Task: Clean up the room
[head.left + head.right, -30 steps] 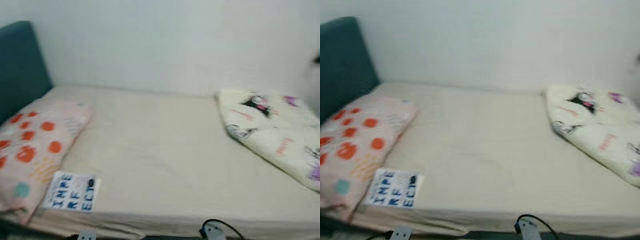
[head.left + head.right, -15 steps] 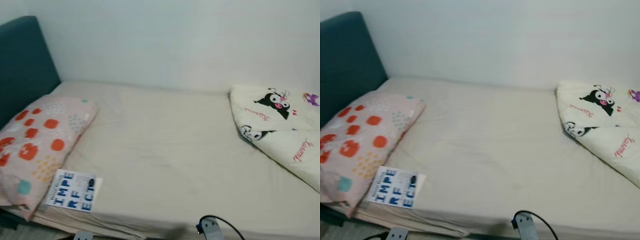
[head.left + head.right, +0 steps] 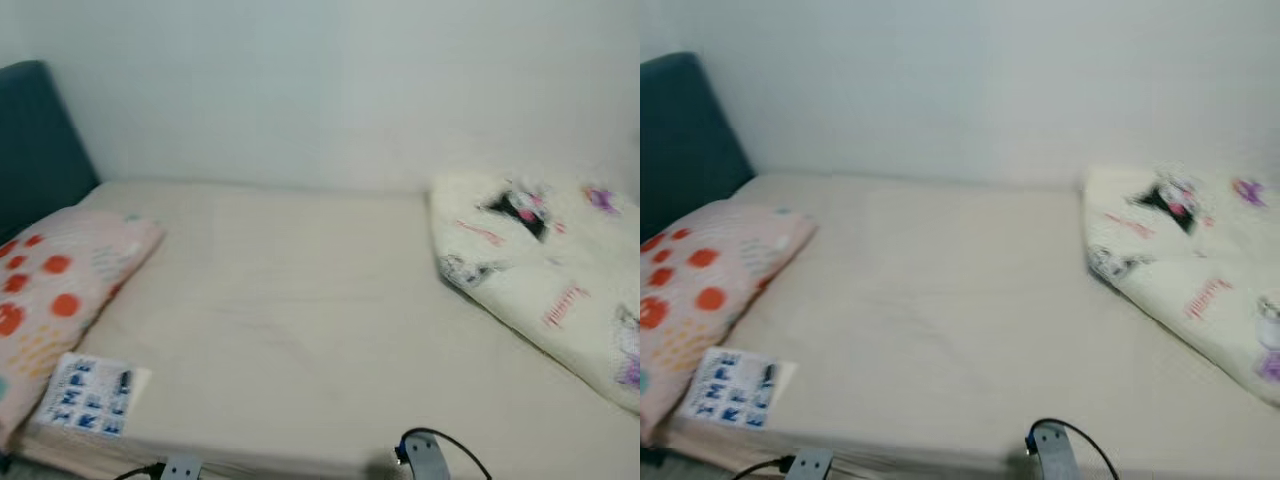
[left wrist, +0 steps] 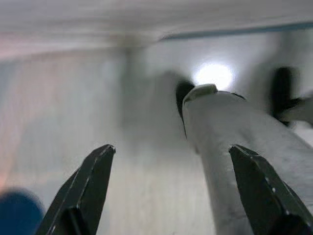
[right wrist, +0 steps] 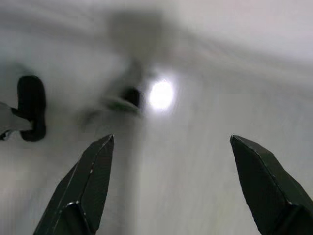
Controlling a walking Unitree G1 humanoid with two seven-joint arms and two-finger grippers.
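On the bed (image 3: 300, 320), near its front edge, a thin blue-lettered booklet (image 3: 90, 393) lies flat just beside a plump, rounded pillow (image 3: 50, 300) dotted red and orange. Toward the bed's far end sits a soft cartoon-print quilt (image 3: 545, 270), folded over rather than bunched. Tidying looks barely begun: booklet and quilt both seem untouched. Both arms hang low off the bed; the left gripper (image 4: 171, 188) and right gripper (image 5: 171, 183) are spread wide, holding nothing.
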